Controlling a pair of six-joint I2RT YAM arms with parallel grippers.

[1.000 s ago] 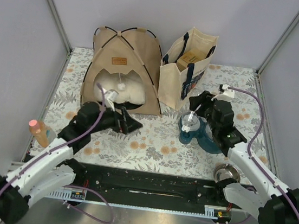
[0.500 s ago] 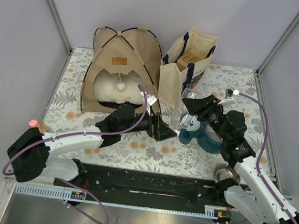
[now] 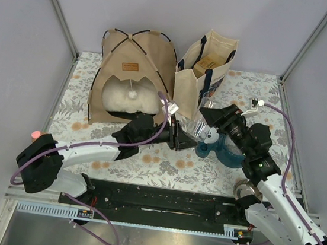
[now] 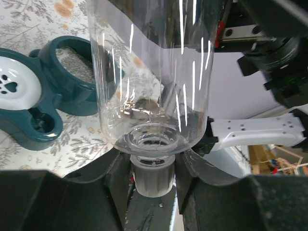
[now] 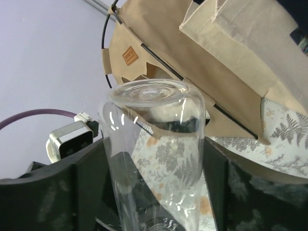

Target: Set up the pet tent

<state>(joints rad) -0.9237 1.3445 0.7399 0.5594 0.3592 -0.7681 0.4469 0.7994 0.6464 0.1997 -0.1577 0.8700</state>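
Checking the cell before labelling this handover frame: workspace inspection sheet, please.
Surface: floral table cover, flat.
Job's things: pet tent standing, white pillow inside.
Clutter: tote bag; teal feeder; steel bowl; orange item at left edge, mostly hidden.
Grippers: left gripper closed on the grey cap of the clear bottle; right gripper opening around its body.
Cables: purple cables loop off both arms; no snag seen.
Surroundings: grey walls, metal corner posts.

My overhead view is bright and even, shadows soft and short. On both wrist cameras white glare streaks the clear bottle [image 4: 154, 72], and whatever sits closest to the lens blurs dark.
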